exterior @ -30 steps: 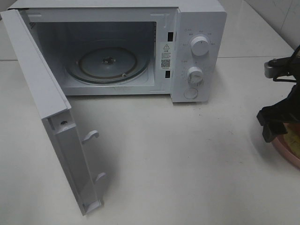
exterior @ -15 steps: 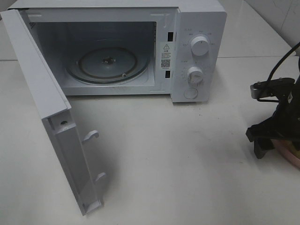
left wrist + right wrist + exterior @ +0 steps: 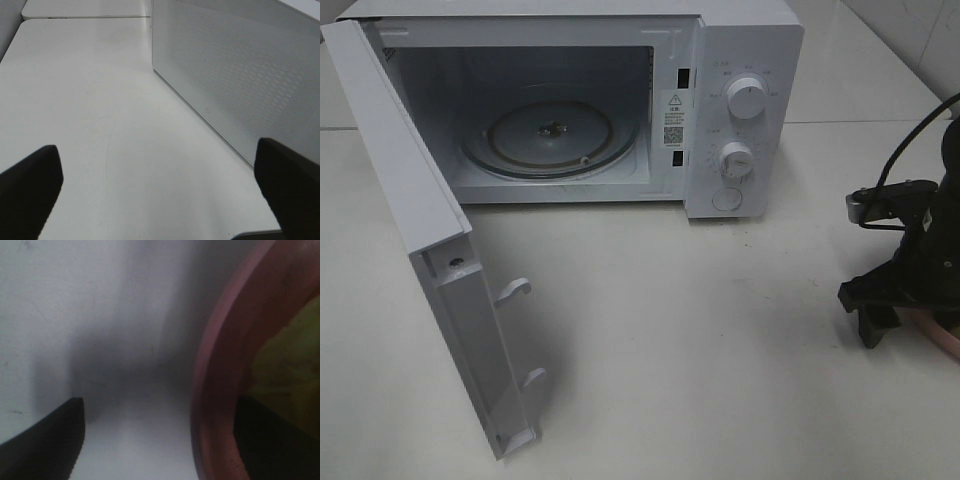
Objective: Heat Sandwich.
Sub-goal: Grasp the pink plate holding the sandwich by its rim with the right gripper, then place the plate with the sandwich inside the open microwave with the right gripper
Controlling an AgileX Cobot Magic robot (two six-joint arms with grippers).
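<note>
White microwave (image 3: 740, 60) at the back of a pale counter (image 3: 700, 330), seen from a high camera. Its door (image 3: 420, 230) is swung fully open towards the viewer, and the round glass turntable (image 3: 550, 135) inside is bare.

At the right edge of the high view, the black right tool (image 3: 159, 440) is low over the counter at a round pink plate (image 3: 215, 365), most of which is cut off by the frame. The right wrist camera is close and blurred. It shows the jaws apart and straddling the plate's rim, with one finger outside on the counter side and the other inside the plate. A clear gap remains between the outer finger and the rim, so nothing is clamped yet.

A yellow-green patch on the plate, just inside the rim, appears to be the sandwich (image 3: 290, 355). It is too blurred for the bread to be made out.

The left tool (image 3: 159, 165) does not show in the high view. Its own camera shows it spread wide and empty above bare counter, beside a perforated white panel.

The step in hand looks like taking hold of the plate by its rim. The next move probably calls for pinching that rim firmly, lifting the plate level so the sandwich does not slide, and carrying it across to the turntable.
</note>
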